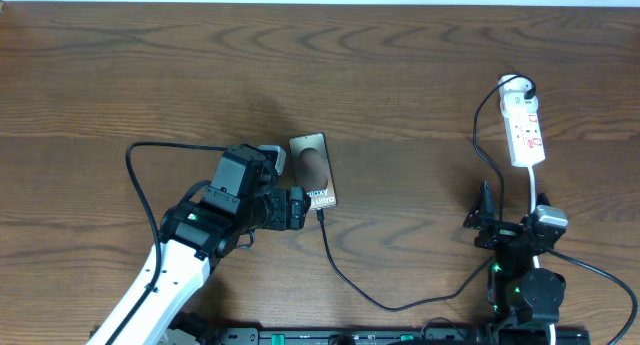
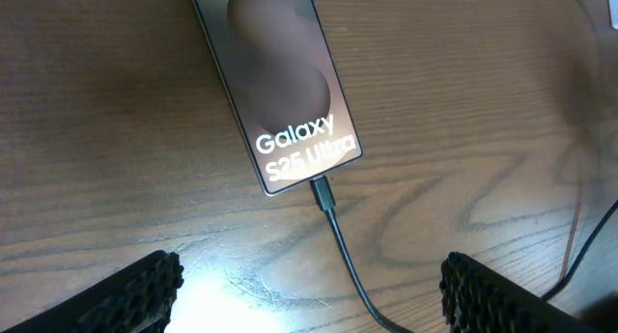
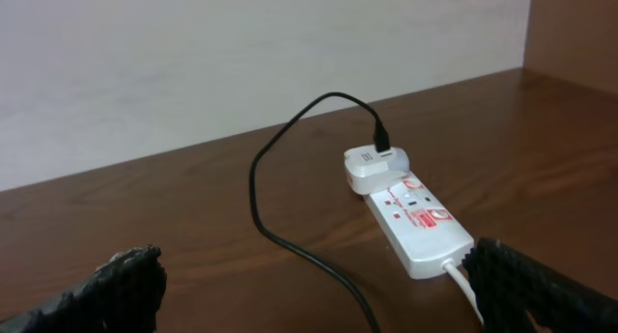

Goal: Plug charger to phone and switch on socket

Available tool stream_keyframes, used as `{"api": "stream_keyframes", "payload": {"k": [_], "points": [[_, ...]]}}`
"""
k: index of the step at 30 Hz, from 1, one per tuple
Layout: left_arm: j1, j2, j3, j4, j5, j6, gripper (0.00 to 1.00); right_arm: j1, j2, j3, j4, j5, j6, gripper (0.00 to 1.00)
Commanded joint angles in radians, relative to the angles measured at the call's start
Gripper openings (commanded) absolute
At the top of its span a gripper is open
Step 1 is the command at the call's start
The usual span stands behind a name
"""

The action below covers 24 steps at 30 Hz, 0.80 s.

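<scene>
The phone (image 1: pixel 313 170) lies flat on the wooden table, with its "Galaxy" lettering at the near end (image 2: pixel 290 101). The charger cable's plug tip (image 2: pixel 322 191) sits in the phone's bottom port, and the thin black cable (image 1: pixel 345 280) runs back across the table. My left gripper (image 2: pixel 309 294) is open and empty, just behind the phone's plugged end, with the cable lying well below its fingers. The white socket strip (image 1: pixel 525 130) lies at the far right, with a white adapter (image 3: pixel 375 165) plugged into its far end. My right gripper (image 3: pixel 319 290) is open and empty, short of the strip (image 3: pixel 415 222).
The strip's own white lead (image 1: pixel 532 190) runs toward the right arm. The black charger cable loops from the adapter (image 3: pixel 280 179) down across the table in front of the right gripper. A pale wall stands behind the table's far edge.
</scene>
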Motion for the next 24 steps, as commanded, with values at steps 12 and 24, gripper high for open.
{"api": "stream_keyframes", "payload": {"k": [12, 24], "points": [[-0.002, -0.012, 0.005, -0.003, -0.011, -0.001, 0.88, -0.002, -0.007, -0.002, -0.006, -0.033, -0.093, 0.99], [-0.002, -0.012, 0.005, -0.003, -0.010, -0.001, 0.88, -0.002, -0.006, -0.002, -0.006, -0.033, -0.093, 0.99]]}}
